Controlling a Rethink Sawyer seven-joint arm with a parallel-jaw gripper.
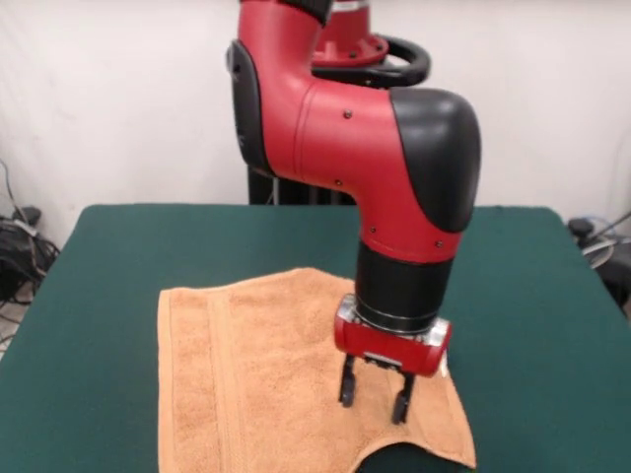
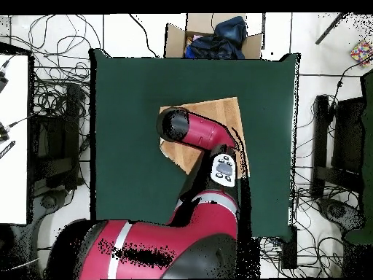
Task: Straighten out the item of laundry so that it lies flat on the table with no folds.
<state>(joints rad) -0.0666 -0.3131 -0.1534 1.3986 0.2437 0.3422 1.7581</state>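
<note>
Spreading across nearly the whole front view, a wide rectangular table with a dark green felt-like top (image 1: pixel 552 296), also seen from overhead (image 2: pixel 131 124). Reaching down over it, a bulky red and black robot arm (image 1: pixel 375 148), its elbow covering part of the cloth from overhead (image 2: pixel 193 131). Lying on the green top toward the near edge in the front view, a roughly square orange-tan terry-cloth towel (image 1: pixel 246 374), woven border bands running along its left side, mostly flat, near edge curving inward below the tool so green shows in the notch. From overhead, only the cloth's upper edge, right side and part of its lower left visible (image 2: pixel 218 109). Hanging just over the right part of the cloth, a small red-bodied gripper with two black fingers (image 1: pixel 375 394), fingers spread apart, nothing between them, tips at or just above the terry surface; contact hard to tell.
</note>
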